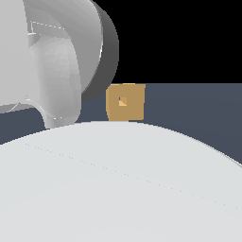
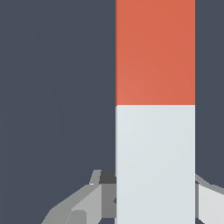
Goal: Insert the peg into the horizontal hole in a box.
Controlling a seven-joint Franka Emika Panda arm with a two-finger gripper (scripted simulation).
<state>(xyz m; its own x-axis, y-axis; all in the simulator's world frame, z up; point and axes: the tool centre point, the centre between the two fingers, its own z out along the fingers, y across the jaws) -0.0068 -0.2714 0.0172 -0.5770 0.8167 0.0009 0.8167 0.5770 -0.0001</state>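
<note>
We see the peg (image 2: 155,109) lying between the fingers (image 2: 210,199) of the gripper (image 2: 155,205), pale half nearest; whether it is clamped we cannot tell. The box (image 1: 125,102) sits far off, hole (image 1: 123,101) facing us. We judge the peg stiff and light; hold the pale half.

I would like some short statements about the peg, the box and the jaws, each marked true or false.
1. The peg is half orange-red, half pale grey. True.
2. The box is blue. False: it is tan-yellow.
3. The hole sits near the middle of the box face. True.
4. The peg is already inside the hole. False: in the exterior view the hole is empty.
5. The gripper has its jaws at the peg's grey half. True.
</note>
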